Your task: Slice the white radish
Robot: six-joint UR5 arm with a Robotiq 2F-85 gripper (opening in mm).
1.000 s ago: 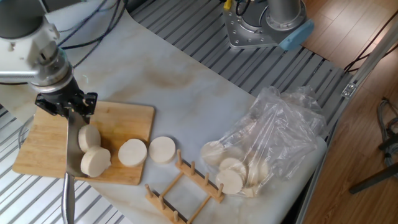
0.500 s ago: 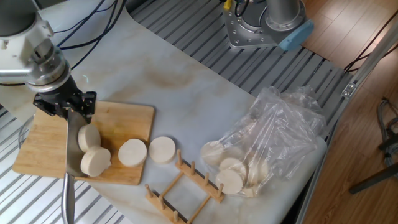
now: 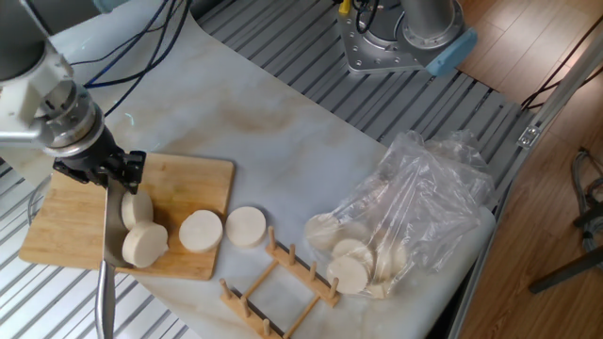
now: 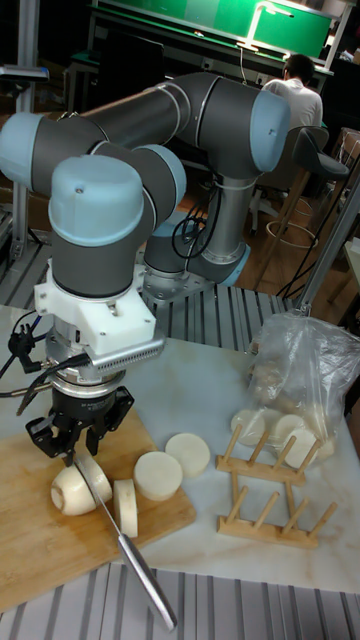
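While clamped shut on a knife [image 4: 120, 535] by its upper end, claw [image 3: 98, 169] [image 4: 78, 432] hangs over the left half of a board [image 3: 193, 184] [image 4: 40, 540], knife running down past the board's near edge with the shiny handle out over the grating. Set against the radish [image 3: 138, 209] [image 4: 74, 490], which lies on the board with its rounded end toward the left in the tall view and a thick cut disc [image 3: 144, 245] [image 4: 127, 506] leaning just beside it on the blade's other side. Cannot tell whether the edge is in the flesh or only touching it. Further right, a second disc [image 3: 201, 230] [image 4: 158, 474] flat at the board's right edge, and a third [image 3: 246, 226] [image 4: 188, 452] just off it on the pale tabletop [image 3: 283, 132]. Near these, a wooden rack [image 3: 283, 278] [image 4: 268, 490] of upright pegs, standing on the tabletop. Beyond the rack, a crumpled clear bag [image 3: 415, 207] [image 4: 300, 375] holding pale round slices [image 3: 350, 268]. At the top of the fixed view, arm's metal base [image 3: 391, 38] bolted to the slatted frame.
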